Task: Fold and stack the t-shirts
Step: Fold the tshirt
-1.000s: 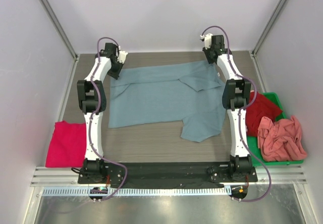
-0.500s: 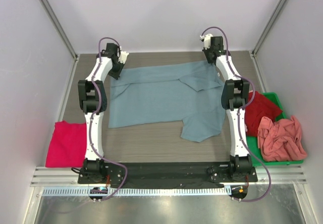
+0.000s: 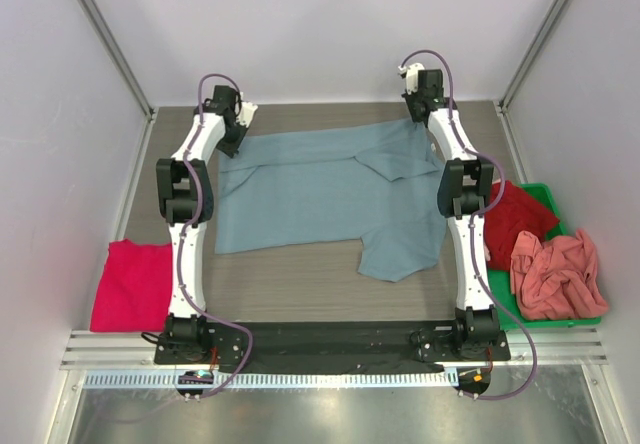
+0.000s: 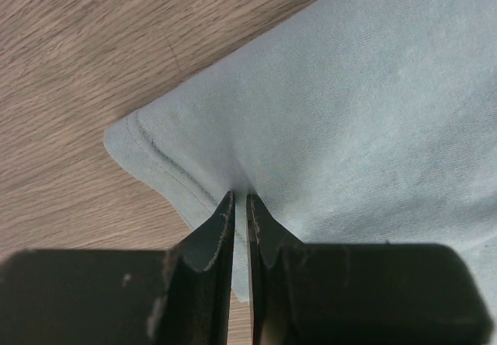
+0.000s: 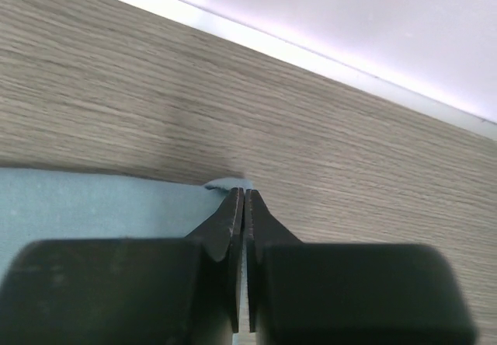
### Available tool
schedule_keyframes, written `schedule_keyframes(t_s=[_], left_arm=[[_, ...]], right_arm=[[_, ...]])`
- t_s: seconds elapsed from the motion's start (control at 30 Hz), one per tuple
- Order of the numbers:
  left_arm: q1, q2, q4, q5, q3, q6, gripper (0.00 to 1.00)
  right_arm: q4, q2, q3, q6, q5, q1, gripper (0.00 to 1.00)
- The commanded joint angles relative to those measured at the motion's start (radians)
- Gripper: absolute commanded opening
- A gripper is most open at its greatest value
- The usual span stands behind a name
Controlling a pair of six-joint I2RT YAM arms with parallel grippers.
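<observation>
Top cam: fixed, high behind the arm bases [image 3: 190,332], looks down on the whole table [image 3: 300,284]. Left wrist cam: tight, steep down past left gripper [image 4: 240,205] onto grey-blue t-shirt [image 4: 349,112]. Right wrist cam: tight, shallower, past right gripper [image 5: 244,197] toward back wall [image 5: 349,19]. All share the shirt's far edge.

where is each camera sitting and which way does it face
top external: above and behind the bases, looks down on table, left arm, right arm, grey-blue t-shirt, green bin.
left wrist: on the left arm, faces down at the shirt's corner, left tool shut on it.
right wrist: on the right arm, faces along the table toward the back wall, right tool shut on the shirt's edge.
shared: all show the grey-blue t-shirt.
</observation>
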Motion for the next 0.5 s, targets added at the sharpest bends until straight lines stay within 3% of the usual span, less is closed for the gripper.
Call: schedule_keyframes(t_s=[0.0,0.07,0.13,0.47], left_arm=[[-0.004,0.011,0.021,-0.019,0.023,0.02,0.11],[-0.004,0.01,0.02,-0.02,0.023,0.023,0.11],[-0.004,0.011,0.021,-0.023,0.021,0.023,0.11],[-0.004,0.01,0.023,-0.024,0.017,0.023,0.11]], right_arm=[[0.037,-0.031,0.048,0.027,0.028,-0.01,0.09],[0.035,-0.053,0.028,0.027,0.01,-0.008,0.19],[0.031,-0.064,0.013,0.028,0.002,-0.007,0.22],[0.02,-0.048,0.017,0.028,-0.004,0.002,0.23]])
